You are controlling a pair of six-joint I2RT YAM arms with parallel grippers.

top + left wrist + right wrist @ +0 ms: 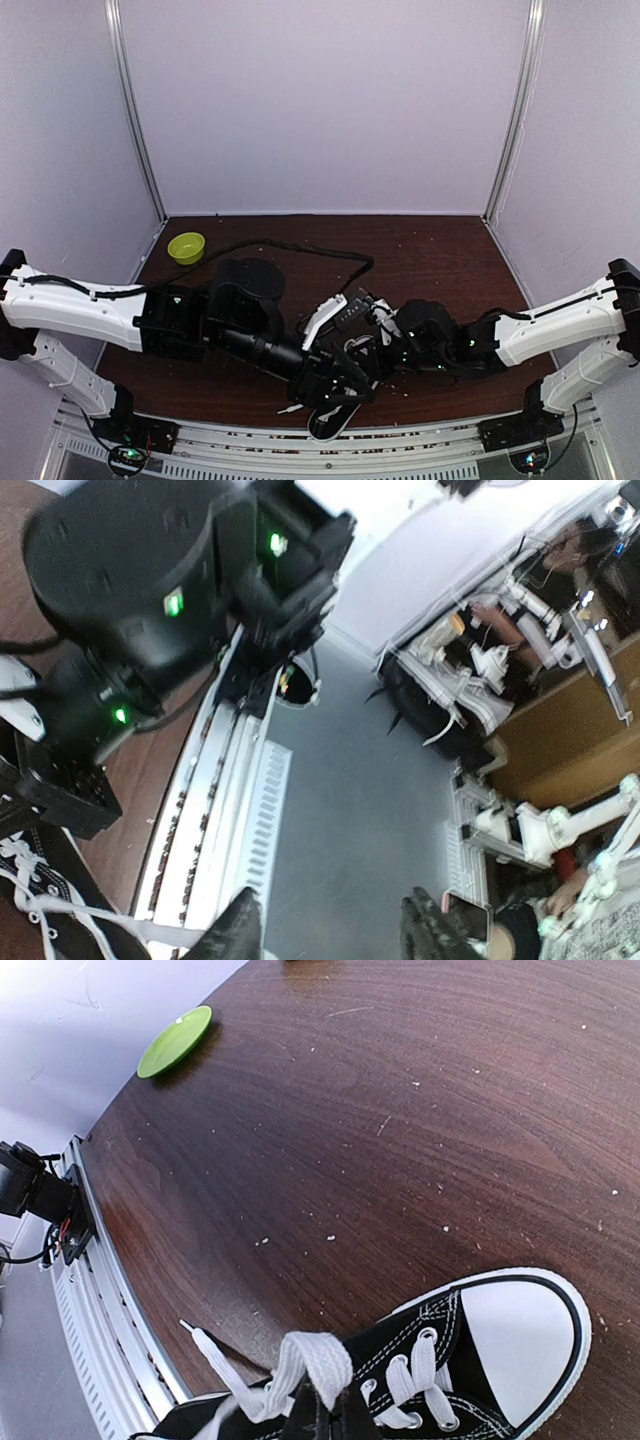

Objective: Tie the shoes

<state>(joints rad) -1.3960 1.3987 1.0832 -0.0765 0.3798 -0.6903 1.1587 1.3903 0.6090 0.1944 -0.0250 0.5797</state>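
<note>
The black sneaker (470,1360) with its white toe cap lies on the dark wooden table (400,1110), near the front edge. In the top view the shoe (330,420) is mostly hidden under both arms. My right gripper (345,1425) is shut on a fold of white lace (320,1360) above the eyelets, and a loose lace end trails toward the rail. My left gripper (335,935) is open with nothing between its fingers, and faces out past the table edge. Another stretch of lace (90,915) runs from the shoe (30,880) up to its left finger (235,930).
A green bowl (186,247) sits at the back left of the table, also in the right wrist view (175,1040). A black cable (300,248) loops across the back. The metal rail (400,445) runs along the front edge. White walls enclose three sides.
</note>
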